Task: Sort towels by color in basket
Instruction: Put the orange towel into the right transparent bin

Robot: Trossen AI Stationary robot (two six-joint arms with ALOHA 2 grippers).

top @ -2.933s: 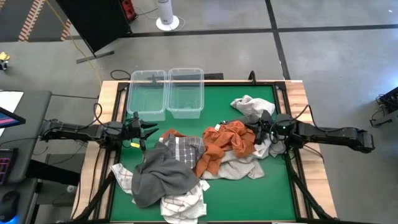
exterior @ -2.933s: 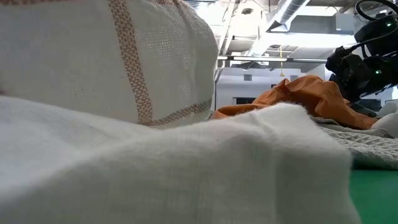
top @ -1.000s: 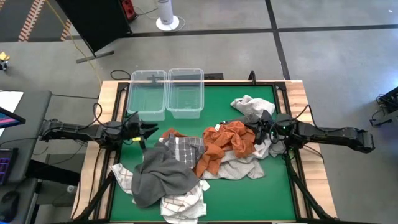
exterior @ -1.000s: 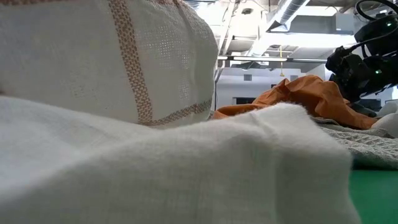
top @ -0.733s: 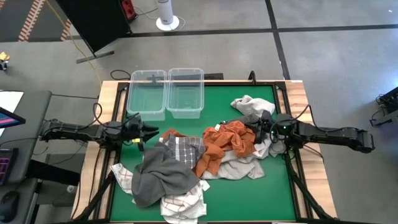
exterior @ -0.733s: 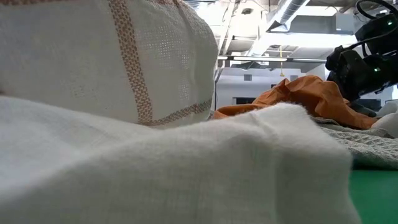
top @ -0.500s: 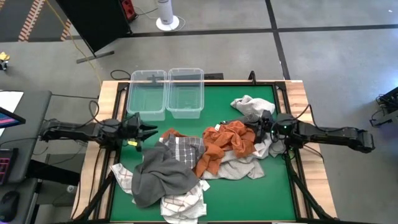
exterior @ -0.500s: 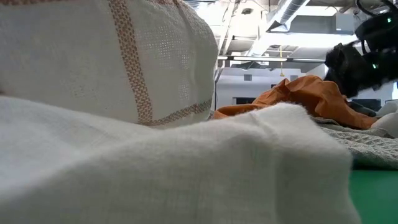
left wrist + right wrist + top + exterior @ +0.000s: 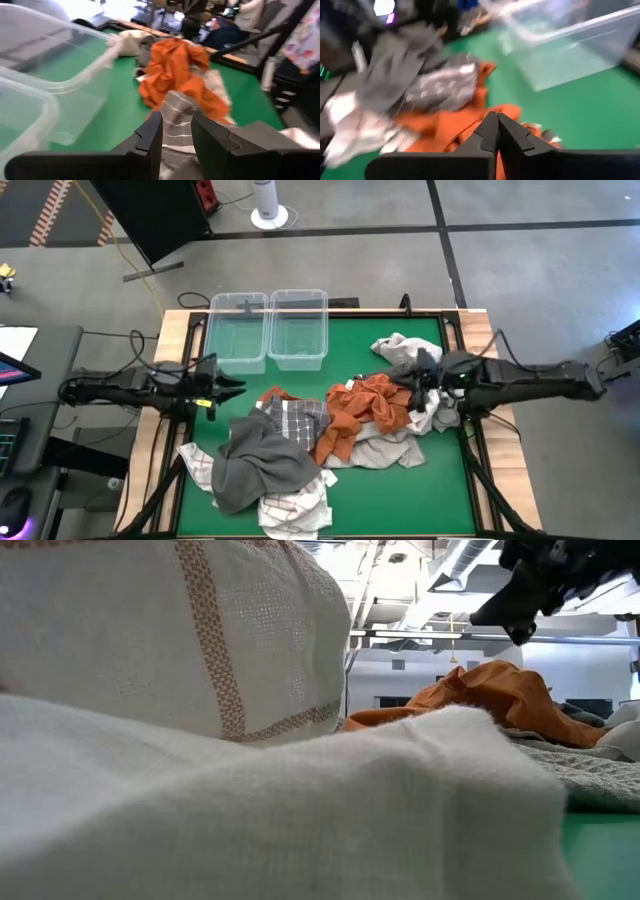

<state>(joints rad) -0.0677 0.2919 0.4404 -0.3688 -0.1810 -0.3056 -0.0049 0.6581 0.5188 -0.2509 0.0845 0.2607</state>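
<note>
The towels lie heaped on the green table: a rust-orange one (image 9: 365, 412) in the middle, a grey one with a white grid (image 9: 290, 418), a dark grey one (image 9: 252, 462), a white red-checked one (image 9: 296, 510) near the front, and pale ones (image 9: 398, 348) at the right. My left gripper (image 9: 238, 385) hovers open at the left, its fingers (image 9: 150, 135) apart, pointing at the grid towel (image 9: 175, 112). My right gripper (image 9: 496, 124) is shut and bare, raised above the orange towel's (image 9: 450, 125) right side (image 9: 520, 620). Two clear baskets (image 9: 237, 330) (image 9: 298, 328) stand at the far edge.
The red-checked towel (image 9: 200, 690) fills the low view's foreground, with the orange towel (image 9: 490, 690) behind it. Bare green mat (image 9: 410, 500) shows at the near right. Wooden rails (image 9: 490, 380) edge the table. People sit in the room beyond (image 9: 245, 15).
Both grippers have risen. My right gripper has lifted from beside the orange towel to well above it and swung a little toward the far edge. My left gripper has gone up and drawn slightly toward the table's left edge. The towels have kept still.
</note>
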